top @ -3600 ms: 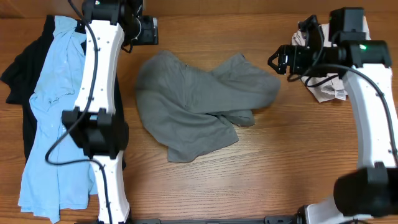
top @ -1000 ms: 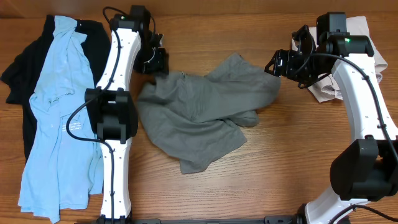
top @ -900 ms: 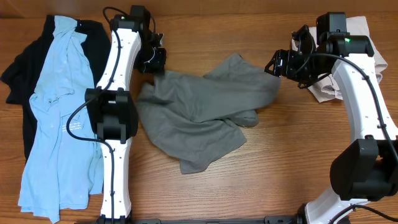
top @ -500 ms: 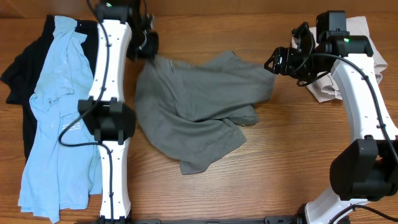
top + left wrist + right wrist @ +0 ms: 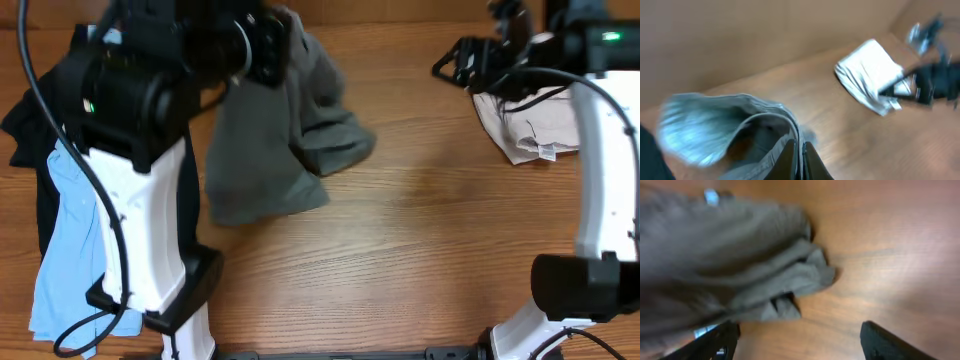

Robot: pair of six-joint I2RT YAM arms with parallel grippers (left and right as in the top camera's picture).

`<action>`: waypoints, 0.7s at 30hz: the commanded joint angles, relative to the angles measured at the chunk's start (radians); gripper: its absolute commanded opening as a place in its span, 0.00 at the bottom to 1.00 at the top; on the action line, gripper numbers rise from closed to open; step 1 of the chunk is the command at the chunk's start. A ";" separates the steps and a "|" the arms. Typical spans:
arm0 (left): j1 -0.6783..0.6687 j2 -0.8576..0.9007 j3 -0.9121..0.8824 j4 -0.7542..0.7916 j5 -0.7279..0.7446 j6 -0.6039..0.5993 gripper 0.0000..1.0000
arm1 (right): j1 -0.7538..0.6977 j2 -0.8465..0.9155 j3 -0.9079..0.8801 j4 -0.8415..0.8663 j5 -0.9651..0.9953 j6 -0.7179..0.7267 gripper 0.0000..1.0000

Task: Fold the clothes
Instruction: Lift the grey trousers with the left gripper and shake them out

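You have a big wooden table (image 5: 420,250) in front of you. It is brown with a fine grain, and it runs from edge to edge in the overhead view. In the left wrist view a plain tan wall (image 5: 740,35) stands behind the far side of the table. That view is blurry.

Your left arm (image 5: 140,200) is up high, close to the overhead camera, so it looks very big. The grey shorts (image 5: 270,150) hang from it in a bunch over the left middle of the table. You cannot tell if their bottom edge touches the wood.

The light-blue shirt (image 5: 60,260) lies flat along the left side, partly under the arm. The black garment (image 5: 25,125) lies beneath the shirt and sticks out at the left edge.

Your right arm (image 5: 605,170) reaches up the right side. The beige shorts (image 5: 520,130) lie crumpled at the far right, just beside it.

The left gripper (image 5: 799,152) has its fingers squeezed together on a fold of the grey shorts. The right gripper (image 5: 800,330) holds nothing. Its fingers (image 5: 715,342) stand wide apart above bare wood, well apart from the grey shorts.
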 commanded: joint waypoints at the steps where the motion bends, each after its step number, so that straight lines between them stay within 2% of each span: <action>1: -0.092 0.018 -0.018 -0.068 -0.091 -0.006 0.04 | -0.055 -0.013 0.185 -0.081 0.021 -0.016 0.83; 4: -0.151 0.023 -0.130 -0.068 -0.067 -0.007 0.04 | -0.096 -0.013 0.270 -0.150 0.051 -0.016 0.86; 13: -0.212 0.031 -0.504 -0.023 -0.149 -0.055 0.04 | -0.111 -0.010 0.271 -0.177 0.071 -0.027 0.86; 17: -0.211 0.026 -0.496 0.051 -0.147 -0.080 0.04 | -0.111 -0.010 0.271 -0.184 0.071 -0.026 0.86; 21: -0.195 0.003 -0.280 0.166 -0.177 -0.113 0.04 | -0.111 -0.010 0.271 -0.209 0.071 -0.023 0.85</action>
